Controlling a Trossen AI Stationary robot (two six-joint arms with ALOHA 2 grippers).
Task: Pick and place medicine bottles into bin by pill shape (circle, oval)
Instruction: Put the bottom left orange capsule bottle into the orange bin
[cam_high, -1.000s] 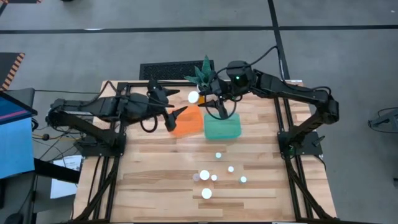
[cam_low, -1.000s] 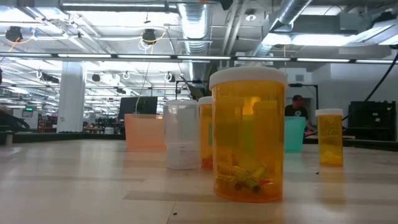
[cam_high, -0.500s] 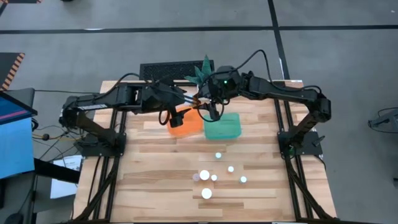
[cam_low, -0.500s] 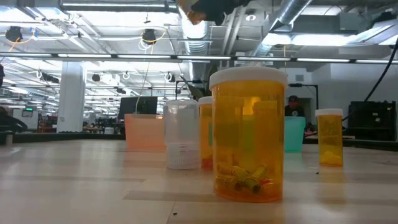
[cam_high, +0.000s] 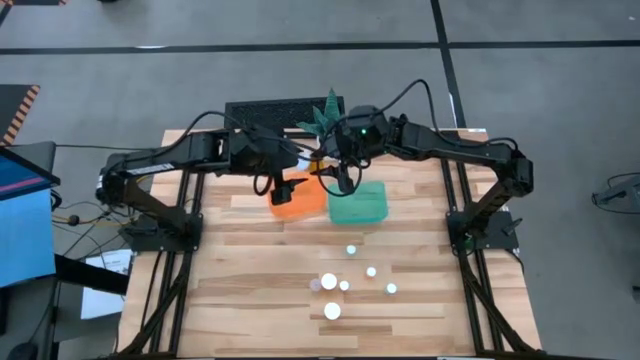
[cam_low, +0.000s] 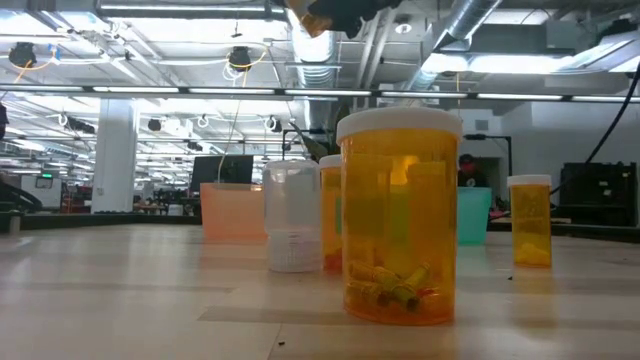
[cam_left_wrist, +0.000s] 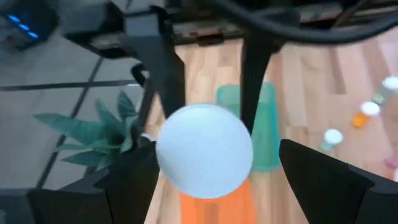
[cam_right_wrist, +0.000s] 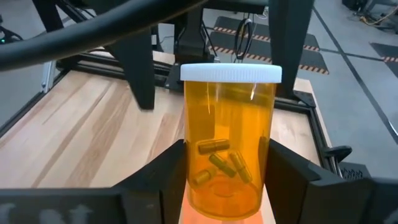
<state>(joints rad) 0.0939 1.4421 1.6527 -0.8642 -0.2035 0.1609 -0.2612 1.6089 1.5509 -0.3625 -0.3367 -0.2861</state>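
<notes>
My right gripper is shut on an orange medicine bottle with a white cap and oval capsules inside. It holds it above the orange bin, next to the green bin. My left gripper is open right at that bottle. Its fingers stand on either side of the white cap, which faces its camera. I cannot tell whether they touch the cap. In the high view both grippers meet over the orange bin, my left gripper and my right gripper. Several more white-capped bottles stand upright on the near half of the table. My right gripper pinches the bottle's orange body, low down near its base, between its two fingers, one on each side. The cap end sticks out clear of the fingers. The bottle is lifted clear above the orange bin.
A green plant stands at the far edge behind the bins. In the low view a wide orange bottle, a clear bottle and a narrow orange bottle stand in front of the bins. The table's frame rails run along both sides.
My left gripper has moved a little toward the right gripper and now stands at the bottle's cap over the orange bin. My right gripper has carried the bottle a little toward the table's left. In the last half second both kept nearly still.
</notes>
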